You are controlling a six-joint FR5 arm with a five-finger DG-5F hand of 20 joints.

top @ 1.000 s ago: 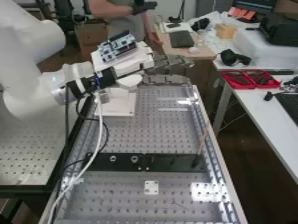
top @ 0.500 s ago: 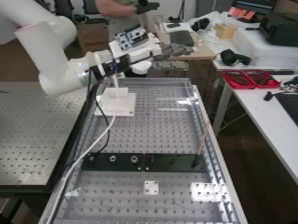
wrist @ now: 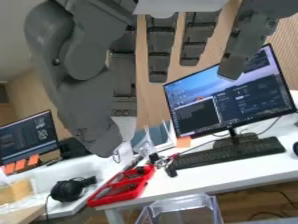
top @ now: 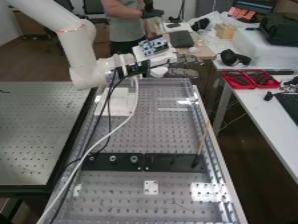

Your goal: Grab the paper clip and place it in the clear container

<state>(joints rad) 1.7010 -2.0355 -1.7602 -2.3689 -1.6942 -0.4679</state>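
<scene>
Over the far end of the perforated bench, the dark grey hand [top: 185,61] points toward the right side of the high view, above the bench surface. In the wrist view the hand [wrist: 159,47] hangs with its fingers straight and apart, the thumb beside them, and nothing held. A clear container [wrist: 183,209] with see-through walls stands below the fingers in the wrist view. On the bench's near part lies a thin dark line [top: 179,204]; I cannot tell whether it is the paper clip.
A black strip [top: 174,162] with fittings crosses the bench, and a thin brown stick [top: 203,141] rises at its right end. A white block [top: 122,104] stands at the far left. Cables hang from the arm over the bench's left side. Red trays [top: 250,79] lie on the side table.
The arm has carried the hand rightward across the bench's far end in the high view, and its cables have swung along. The fingers look just as straight as before.
</scene>
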